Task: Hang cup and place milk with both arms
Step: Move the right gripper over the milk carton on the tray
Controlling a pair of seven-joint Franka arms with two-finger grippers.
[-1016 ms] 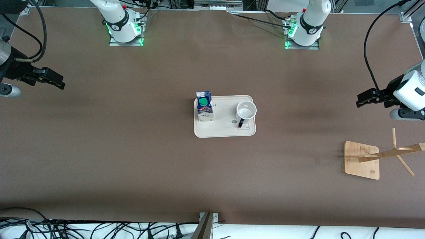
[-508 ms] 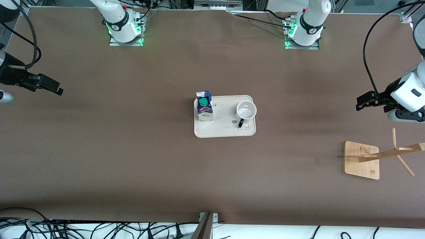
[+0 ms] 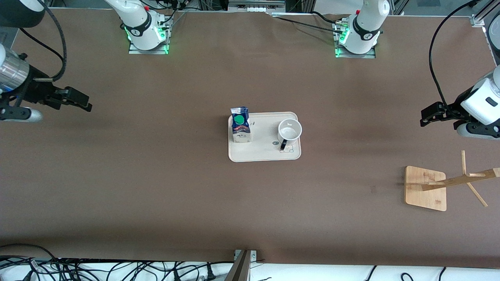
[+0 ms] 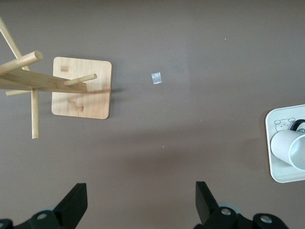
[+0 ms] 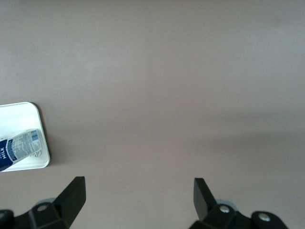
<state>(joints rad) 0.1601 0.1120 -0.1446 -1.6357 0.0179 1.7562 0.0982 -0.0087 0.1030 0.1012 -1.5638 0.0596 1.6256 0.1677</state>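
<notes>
Left gripper (image 3: 425, 116): held over bare table at the left arm's end, jaws spread wide, nothing gripped.
Right gripper (image 3: 84, 104): held over bare table at the right arm's end, jaws likewise apart and empty.
Count: one cup (image 3: 289, 132), one milk (image 3: 240, 125), both seated upright on one tray (image 3: 262, 154) mid-table, well apart from both grippers; one wooden rack (image 3: 425, 188).
Cut off: rack post's tip just at the front view's edge; milk partly cropped in the right wrist view.
</notes>
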